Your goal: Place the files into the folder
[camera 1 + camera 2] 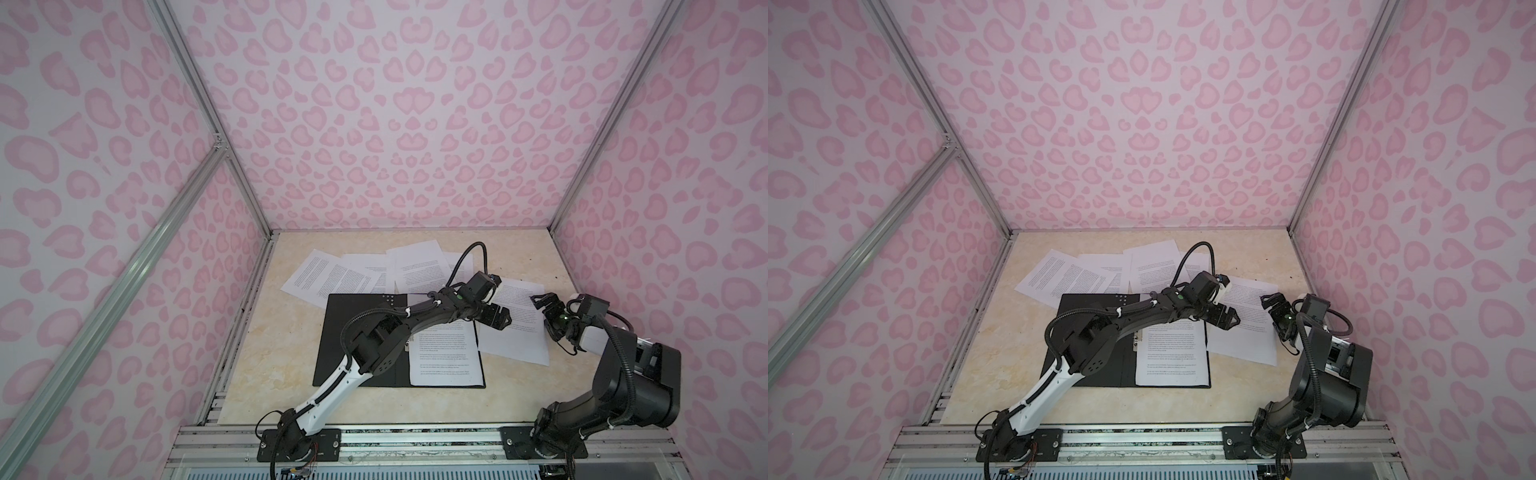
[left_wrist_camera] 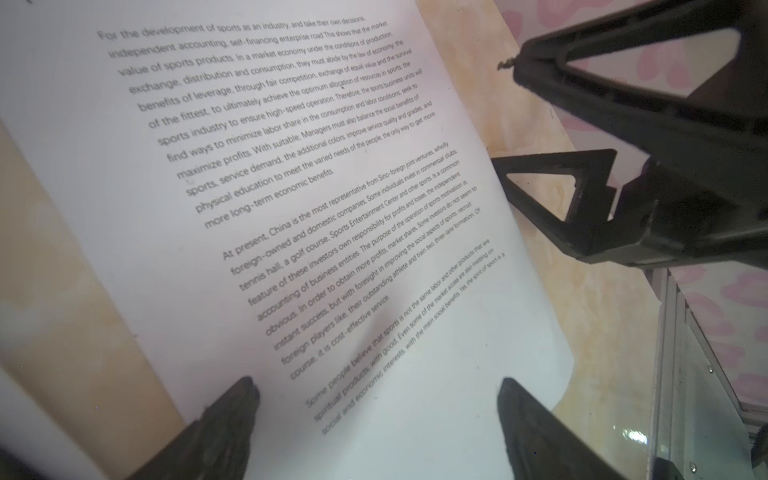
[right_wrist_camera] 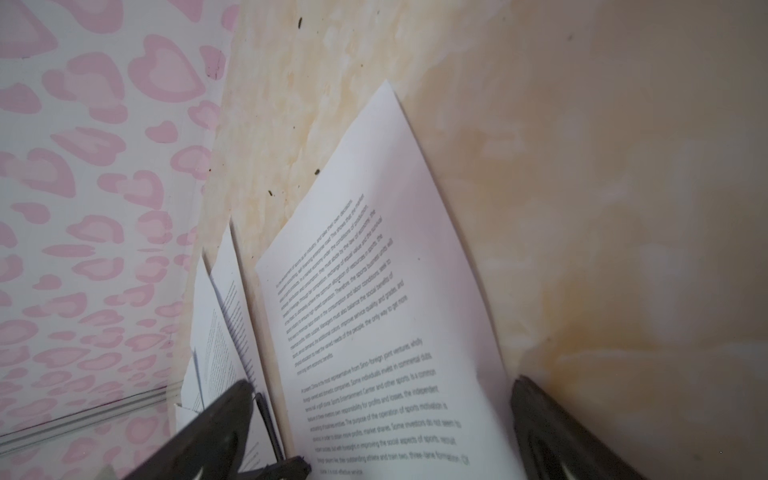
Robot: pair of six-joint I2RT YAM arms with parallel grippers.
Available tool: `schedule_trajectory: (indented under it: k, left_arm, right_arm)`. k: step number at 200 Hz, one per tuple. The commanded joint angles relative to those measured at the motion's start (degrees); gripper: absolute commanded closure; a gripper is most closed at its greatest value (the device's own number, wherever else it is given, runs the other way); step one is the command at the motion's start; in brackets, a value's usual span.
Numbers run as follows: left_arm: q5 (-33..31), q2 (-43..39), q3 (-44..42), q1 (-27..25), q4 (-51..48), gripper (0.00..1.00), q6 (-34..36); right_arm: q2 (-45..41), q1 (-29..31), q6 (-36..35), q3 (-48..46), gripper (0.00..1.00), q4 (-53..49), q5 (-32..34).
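The cream marbled worktop (image 1: 282, 353) carries the open black folder (image 1: 349, 307), which lies toward the left arm's side of both sets of fingers. One printed sheet (image 1: 442, 353) already rests on its inner right half, and the silver marks (image 1: 388, 297) near its far edge are too small to read. More of the files (image 1: 332, 274) are fanned out beyond the folder, well apart from the fingers. One loose sheet (image 1: 519, 336) lies flat directly beneath the left fingers (image 2: 224, 415), which stand spread wide and empty just above it. The right fingers (image 3: 216, 419), equally spread and empty, hover over its opposite edge. The two sets are near each other, so a clash seems possible. The thin, flat paper may skid or crease instead of lifting, and might nudge the filed sheet. Its text begins "For the development of sports as an industry", and a later paragraph opens "At present, China".
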Motion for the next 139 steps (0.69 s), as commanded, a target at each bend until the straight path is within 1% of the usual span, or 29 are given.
schedule_trajectory:
  k: [1,37,62,74,84,94,100,108,126,139]
  left_arm:
    - [-1.6,2.3,-0.4,0.2,-12.5,0.07,-0.2]
    - [-1.3,2.6,-0.1,0.4,-12.6,0.08,-0.1]
    - [-0.9,2.6,-0.2,0.4,-12.4,0.08,-0.1]
    - [-0.8,2.7,-0.2,0.5,-12.4,0.08,0.0]
    - [-0.5,2.5,-0.3,0.5,-12.2,0.08,0.0]
    - [-0.3,2.5,-0.5,0.4,-12.0,0.08,0.0]
    - [-0.2,2.4,-0.8,0.4,-11.6,0.08,-0.1]
    - [0.0,2.4,-1.0,0.4,-11.4,0.08,-0.1]
    - [0.0,2.2,-1.0,0.4,-11.5,0.08,-0.2]
    - [-0.2,2.0,-1.0,0.4,-11.6,0.08,-0.1]
  right_arm:
    - [-1.3,0.3,2.5,-0.6,0.02,-7.3,-5.8]
    - [-7.6,1.8,1.7,-0.5,0.02,-10.2,-7.4]
    - [-9.1,3.6,0.9,-0.1,0.02,-9.7,-7.9]
    - [-8.5,4.1,1.8,-0.5,0.02,-5.3,-9.4]
    - [-7.2,4.8,1.3,0.3,0.02,-3.6,-8.8]
    - [-6.1,5.8,-0.8,2.1,0.02,-2.5,-6.2]
    - [-5.1,6.8,-2.5,3.8,0.02,-2.5,-3.0]
    - [-3.6,7.7,-2.8,5.9,0.02,-3.1,-0.9]
    - [-1.1,8.3,1.0,7.6,0.05,1.3,-5.0]
    - [-1.5,8.4,0.7,8.3,0.06,-1.5,-4.9]
